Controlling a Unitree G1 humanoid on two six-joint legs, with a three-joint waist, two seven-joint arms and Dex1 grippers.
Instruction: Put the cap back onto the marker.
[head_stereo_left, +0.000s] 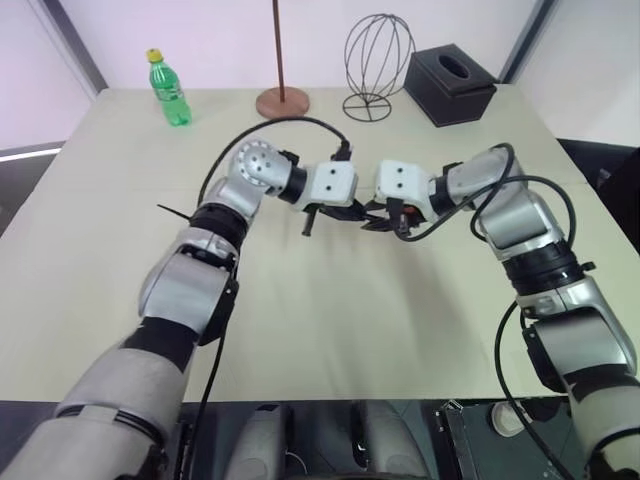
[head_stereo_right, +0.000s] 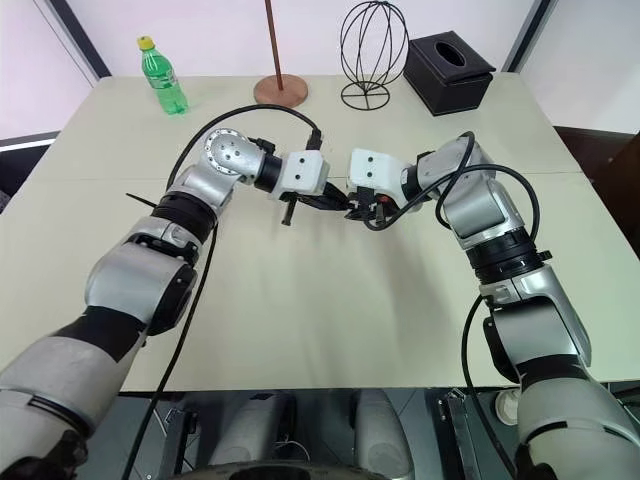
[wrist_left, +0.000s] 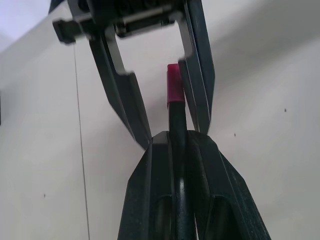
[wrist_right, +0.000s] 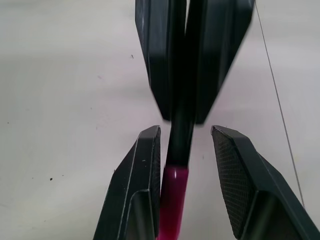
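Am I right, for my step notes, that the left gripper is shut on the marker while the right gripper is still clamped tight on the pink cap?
Not quite. The left gripper is shut on the marker, but the right gripper stands open around the pink cap, as the right wrist view shows.

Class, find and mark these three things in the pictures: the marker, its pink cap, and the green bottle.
marker (wrist_left: 176, 135), left wrist view, on its black shaft.
cap (wrist_left: 173, 85), left wrist view, on its pink side.
green bottle (head_stereo_left: 171, 97), left eye view, on its labelled body.

Both arms are silver-grey shells with black joint bands and white boxy wrist housings — black cables loop alongside them, and each tool has dark tapered fingers.
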